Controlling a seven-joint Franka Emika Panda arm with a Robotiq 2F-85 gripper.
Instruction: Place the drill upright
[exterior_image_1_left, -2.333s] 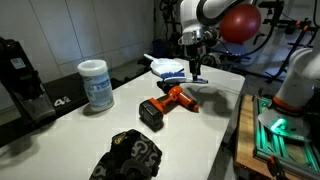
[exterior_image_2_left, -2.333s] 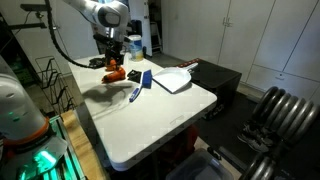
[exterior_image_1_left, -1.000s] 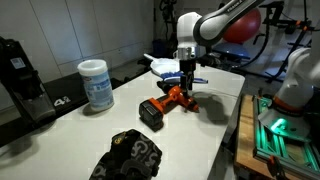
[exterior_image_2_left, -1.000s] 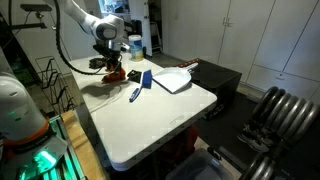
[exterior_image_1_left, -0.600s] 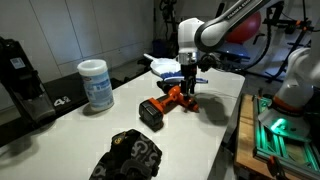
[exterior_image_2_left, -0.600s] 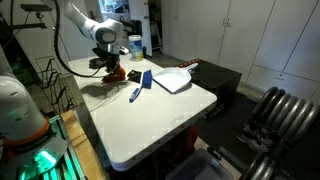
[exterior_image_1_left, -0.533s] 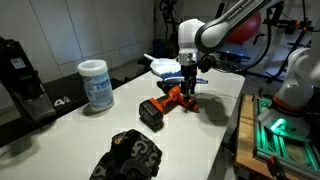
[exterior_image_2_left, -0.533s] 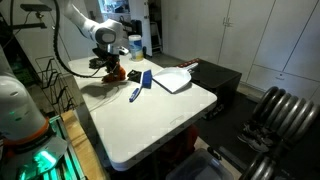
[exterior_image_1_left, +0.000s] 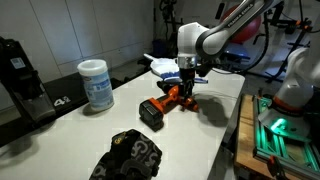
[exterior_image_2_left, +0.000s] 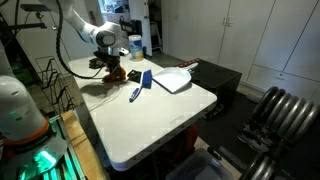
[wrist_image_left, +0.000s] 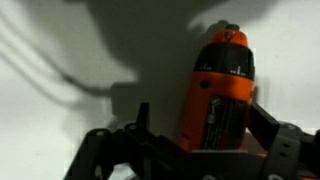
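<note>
The orange and black drill (exterior_image_1_left: 168, 101) lies on its side on the white table (exterior_image_1_left: 200, 140), its black battery base toward the table's front. It also shows in the other exterior view (exterior_image_2_left: 118, 73). My gripper (exterior_image_1_left: 188, 90) is lowered over the drill's orange body, pointing down. In the wrist view the orange drill body (wrist_image_left: 220, 85) sits between my fingers (wrist_image_left: 203, 125). The right finger is against it and the left finger stands a gap away, so the jaws are open around it. In an exterior view my gripper (exterior_image_2_left: 112, 66) hides part of the drill.
A white wipes canister (exterior_image_1_left: 96, 85) and a black machine (exterior_image_1_left: 20, 75) stand to the left of the drill. A black crumpled object (exterior_image_1_left: 128, 156) lies near the front edge. A white dustpan (exterior_image_2_left: 172, 80) and a blue-handled tool (exterior_image_2_left: 135, 93) lie beside the drill.
My gripper has come down from above the table and moved onto the drill. The drill has not moved. In the last half second the arm barely shifts.
</note>
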